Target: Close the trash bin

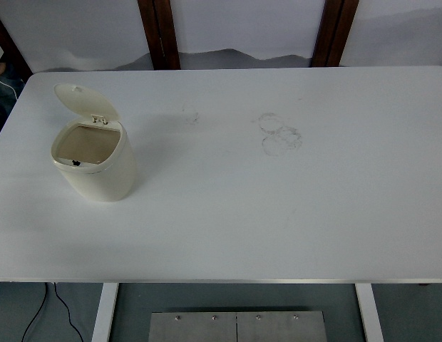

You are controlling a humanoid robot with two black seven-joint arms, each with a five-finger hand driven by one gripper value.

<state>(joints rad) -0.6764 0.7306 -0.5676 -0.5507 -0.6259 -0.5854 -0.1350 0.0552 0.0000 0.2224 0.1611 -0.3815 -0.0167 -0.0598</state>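
Trash bin (93, 167): desk's (278, 214) left side, upright | lid (84, 101): hinged open, tilted rearward | robot hands: neither in view, state unknown | method: press lid's top forward and down over hinge until seated.

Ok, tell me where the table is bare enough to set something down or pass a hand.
Nearly all of the white table is bare: the whole stretch right of the trash bin to the right edge, and the near strip along the front edge. Faint ring marks at centre back are only stains. The only occupied spot is the left side, where the bin stands with its lid tipped open.
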